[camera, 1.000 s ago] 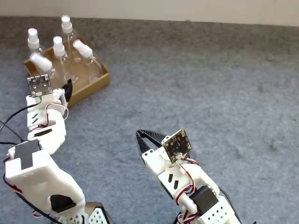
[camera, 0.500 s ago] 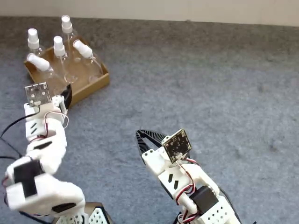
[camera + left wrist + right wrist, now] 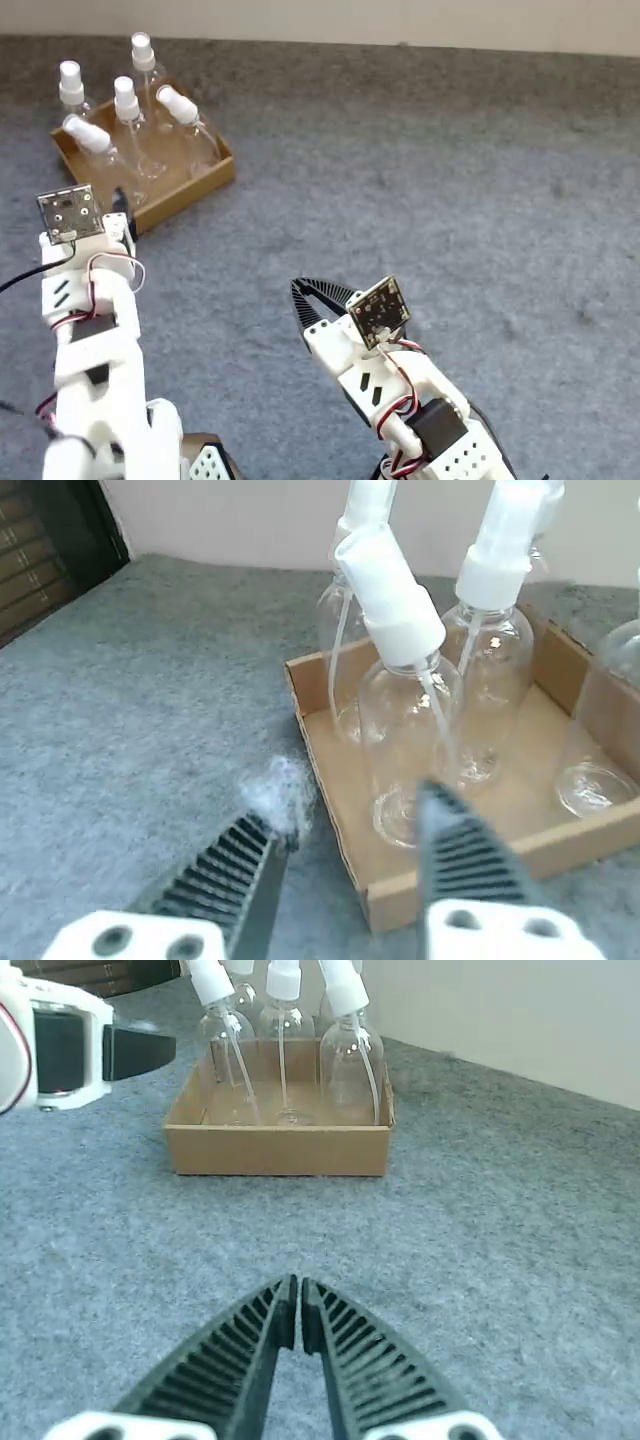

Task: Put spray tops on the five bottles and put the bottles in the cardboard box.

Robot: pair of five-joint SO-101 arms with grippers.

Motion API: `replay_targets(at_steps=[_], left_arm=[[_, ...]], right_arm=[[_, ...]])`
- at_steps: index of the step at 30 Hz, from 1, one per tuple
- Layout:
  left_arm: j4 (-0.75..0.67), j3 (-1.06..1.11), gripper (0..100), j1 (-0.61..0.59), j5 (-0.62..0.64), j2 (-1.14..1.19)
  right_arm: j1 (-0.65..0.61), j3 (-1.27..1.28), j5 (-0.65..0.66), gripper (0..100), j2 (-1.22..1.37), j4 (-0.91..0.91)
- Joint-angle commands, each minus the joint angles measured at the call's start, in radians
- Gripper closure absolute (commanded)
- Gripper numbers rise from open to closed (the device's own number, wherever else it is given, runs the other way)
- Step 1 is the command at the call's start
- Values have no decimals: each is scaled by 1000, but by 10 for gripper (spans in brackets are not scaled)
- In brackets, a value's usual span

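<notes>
The left gripper (image 3: pixel 122 203) has drawn back from the shallow brown cardboard box (image 3: pixel 192 188) over the last second. It now hangs just outside the box's near corner, where before its tips sat at the rim. In the left wrist view its black ribbed fingers (image 3: pixel 228 865) stand wide apart with nothing between them (image 3: pixel 350 815). The box corner (image 3: pixel 300 695) lies just ahead of them.

All five clear round bottles with white spray tops (image 3: pixel 127 112) stand in the box. Two lean and three are upright, much as they were. The leaning bottle nearest the left gripper (image 3: pixel 408 725) tilts to the left.

The right gripper (image 3: pixel 296 289) has kept its place, low over the middle of the carpet. Its jaws are closed to a thin slit and hold nothing (image 3: pixel 298 1310). The box (image 3: pixel 280 1150) is well ahead of it.

The grey felt carpet (image 3: pixel 450 180) covers the table up to a pale wall (image 3: pixel 400 20) along the far edge. Right of the box and beyond the right gripper the carpet runs open to the far and right edges.
</notes>
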Motion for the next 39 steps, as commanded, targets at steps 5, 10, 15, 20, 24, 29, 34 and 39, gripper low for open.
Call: replay_targets(at_steps=[5,10,15,20,24,29,34,39], left_arm=[[466,-39,995,81,-2,-414],[735,-42,995,229,-2,-657],[937,-39,995,325,-2,-901],[1123,-47,995,377,-2,-1096],[1154,-44,995,375,0,-1093],[1206,-41,995,384,-2,-1084],[1224,71,995,467,-3,-1084],[1142,203,995,535,0,-1084]], right_arm=[[15,128,9,994,-18,5],[15,128,9,994,-18,7],[15,128,9,994,-18,7],[15,128,9,994,-16,7],[15,128,9,994,-16,7],[15,128,9,994,-16,7],[15,128,9,994,-16,7],[15,128,9,994,-10,7]])
